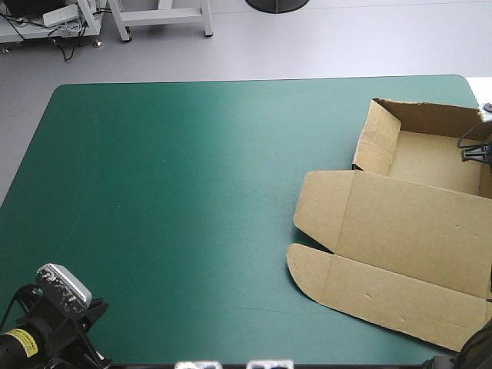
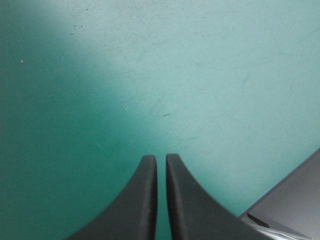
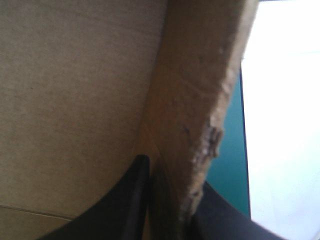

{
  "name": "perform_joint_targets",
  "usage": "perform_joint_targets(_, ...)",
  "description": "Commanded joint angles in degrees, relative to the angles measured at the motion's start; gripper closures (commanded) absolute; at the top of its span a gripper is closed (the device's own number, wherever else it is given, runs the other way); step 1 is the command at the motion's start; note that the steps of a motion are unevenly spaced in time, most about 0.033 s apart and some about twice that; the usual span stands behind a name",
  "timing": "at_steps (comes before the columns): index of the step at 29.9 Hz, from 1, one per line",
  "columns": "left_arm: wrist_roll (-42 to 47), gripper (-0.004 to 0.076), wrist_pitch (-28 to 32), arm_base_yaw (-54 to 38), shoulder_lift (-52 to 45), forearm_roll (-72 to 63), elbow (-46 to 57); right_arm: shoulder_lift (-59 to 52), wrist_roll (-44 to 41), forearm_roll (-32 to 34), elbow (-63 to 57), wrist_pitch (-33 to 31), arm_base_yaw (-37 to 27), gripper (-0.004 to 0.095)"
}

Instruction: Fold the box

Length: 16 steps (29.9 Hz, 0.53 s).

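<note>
One brown box [image 1: 400, 231], open tray (walls raised), lid spread flat

Box [image 1: 407, 223]: brown board, matt, dry-looking, faintly grained; creases pressed in. Wall edge [image 3: 212, 132] rough, frayed, pitted. Teal-green cover [image 1: 177, 192]: smooth, low sheen under light, shows fine scratches and specks close up. Left gripper [image 2: 161, 160]: black fingers [image 2: 145, 200] smooth, dull, plastic- or rubber-like, faint sheen along edges.

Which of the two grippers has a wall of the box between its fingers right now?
The right gripper: it is opening around a raised wall of the brown box. The left gripper is shut on nothing, over bare teal-green cover.
</note>
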<state>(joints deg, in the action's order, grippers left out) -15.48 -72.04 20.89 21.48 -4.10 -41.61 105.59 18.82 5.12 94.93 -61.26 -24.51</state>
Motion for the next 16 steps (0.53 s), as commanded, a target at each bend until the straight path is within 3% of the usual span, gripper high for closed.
perform_joint_targets(1,0.40,0.0680,-1.72,0.36,0.72,-0.28,-1.42,-0.98,2.44,3.15,1.12,1.45,-0.39,0.0547)
perform_joint_targets(5,0.40,0.0680,-1.72,0.36,0.72,0.12,-1.42,-0.09,2.44,4.10,1.12,1.17,-0.39,0.0431)
perform_joint_targets(11,0.29,0.0680,-1.72,0.36,0.72,3.05,-1.42,-1.70,2.44,2.54,4.32,-2.15,-0.39,0.0439)
perform_joint_targets(16,0.13,0.0683,-1.48,0.36,0.72,3.59,-1.42,-6.59,0.69,-3.23,10.09,-7.42,-0.28,0.0443)
